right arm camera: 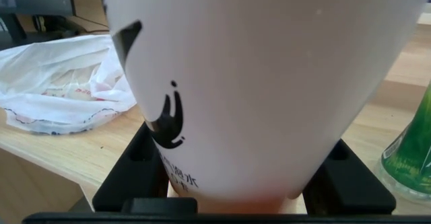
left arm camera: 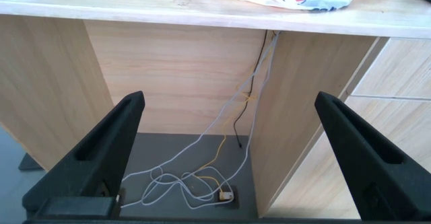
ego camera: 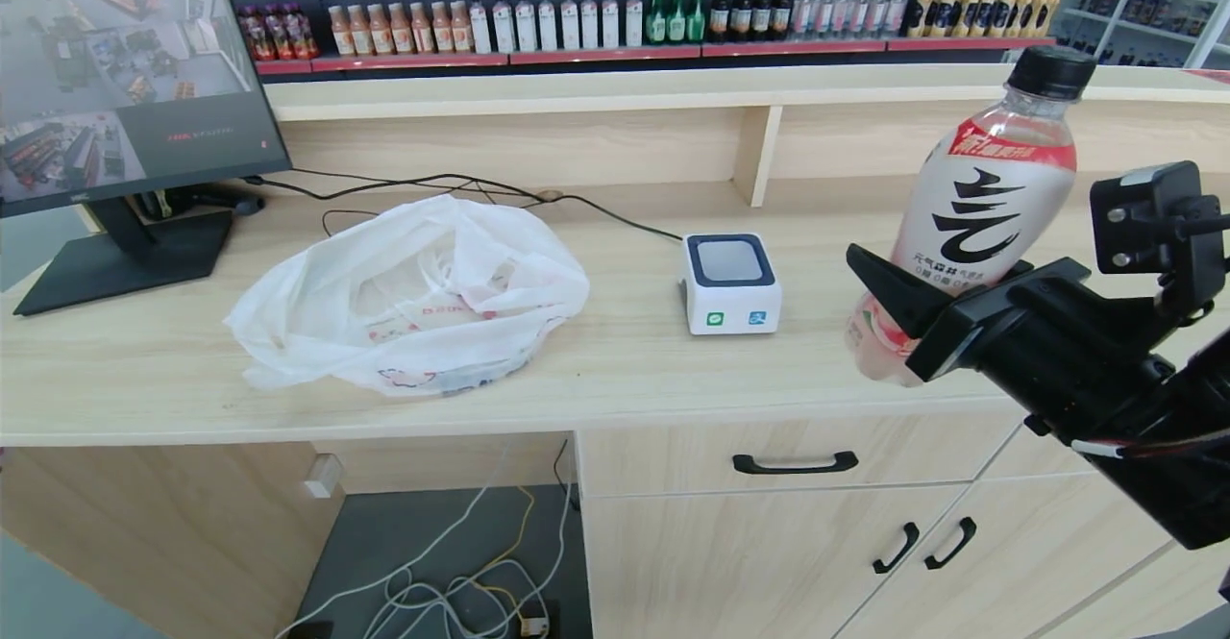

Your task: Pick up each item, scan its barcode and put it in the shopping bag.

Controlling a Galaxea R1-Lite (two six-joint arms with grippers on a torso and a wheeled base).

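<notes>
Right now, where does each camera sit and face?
Head view: on the head, looking forward and down at the counter, scanner, shopping bag; right pincer shut on the bottle.
Left wrist view: on the left wrist, above counter height, facing the cables under it; left pincer open.
Right wrist view: on the right wrist, close against the bottle between its fingers.
Shared: the shopping bag shows in all three.

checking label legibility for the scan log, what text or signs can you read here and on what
Little text is clear enough to quote.
bottle: big black brush-style mark, white characters on a red band, small print below reading 元气森林.
scanner: green and blue square icons, no words.
shopping bag: red print, crumpled, unreadable.
monitor: short red line, blurred.
shelf bottles: labels too small.
</notes>
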